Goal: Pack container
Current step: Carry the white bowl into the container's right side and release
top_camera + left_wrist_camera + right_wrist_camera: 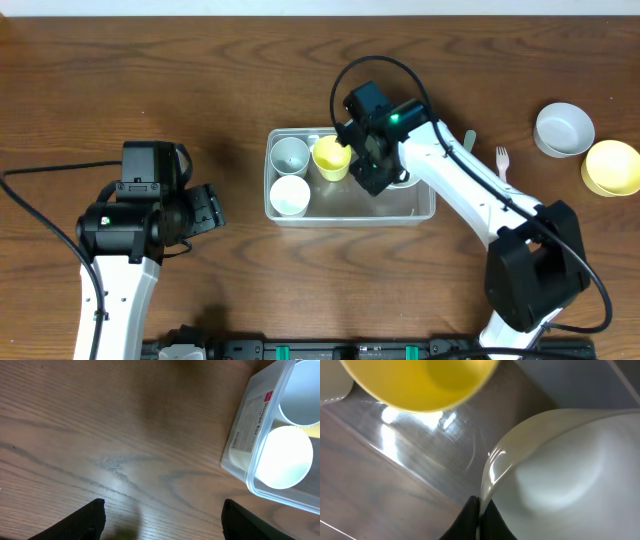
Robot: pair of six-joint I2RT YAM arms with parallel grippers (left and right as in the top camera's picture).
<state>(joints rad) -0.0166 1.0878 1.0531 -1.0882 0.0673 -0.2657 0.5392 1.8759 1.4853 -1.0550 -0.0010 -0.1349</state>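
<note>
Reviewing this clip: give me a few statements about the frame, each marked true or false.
1. A yellow cup sits inside the container. True.
2. The left claw is holding a cup. False: it is open and empty above bare table, left of the container.
3. The right claw pinches the rim of a white bowl. True.
4. The fork lies inside the container. False: it lies on the table, to the right of the container.
</note>
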